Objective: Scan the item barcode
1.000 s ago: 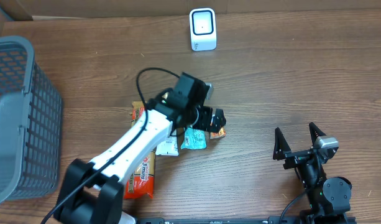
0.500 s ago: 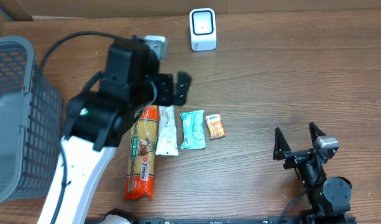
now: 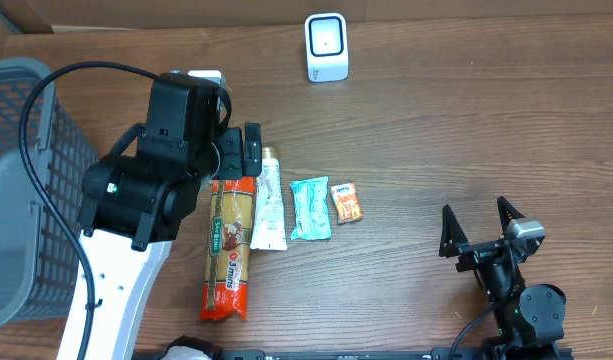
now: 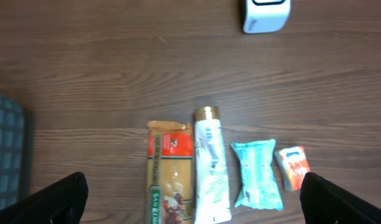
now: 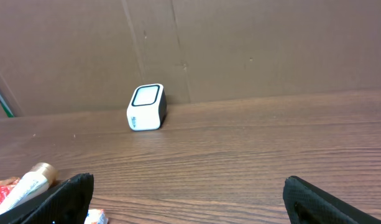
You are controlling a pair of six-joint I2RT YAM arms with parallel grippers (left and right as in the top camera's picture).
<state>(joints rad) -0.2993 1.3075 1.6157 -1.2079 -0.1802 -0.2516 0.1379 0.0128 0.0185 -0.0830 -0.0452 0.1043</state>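
Four items lie in a row on the wooden table: a long pasta pack (image 3: 229, 250), a white tube (image 3: 269, 205), a teal packet (image 3: 310, 208) and a small orange packet (image 3: 346, 202). The white barcode scanner (image 3: 326, 47) stands at the far edge. My left gripper (image 3: 242, 150) hovers open and empty above the row's far end; its wrist view looks down on the pasta pack (image 4: 169, 180), tube (image 4: 210, 168), teal packet (image 4: 257, 174) and orange packet (image 4: 294, 168). My right gripper (image 3: 481, 232) rests open and empty at the front right, facing the scanner (image 5: 145, 107).
A grey mesh basket (image 3: 26, 200) fills the left side, and its corner (image 4: 7, 155) shows in the left wrist view. A black cable (image 3: 46, 100) loops over it from the left arm. A cardboard wall (image 5: 240, 43) backs the table.
My left arm has lifted off the small packets and swung back to the left, uncovering the whole row. All items stay on the table. The right arm has not moved.
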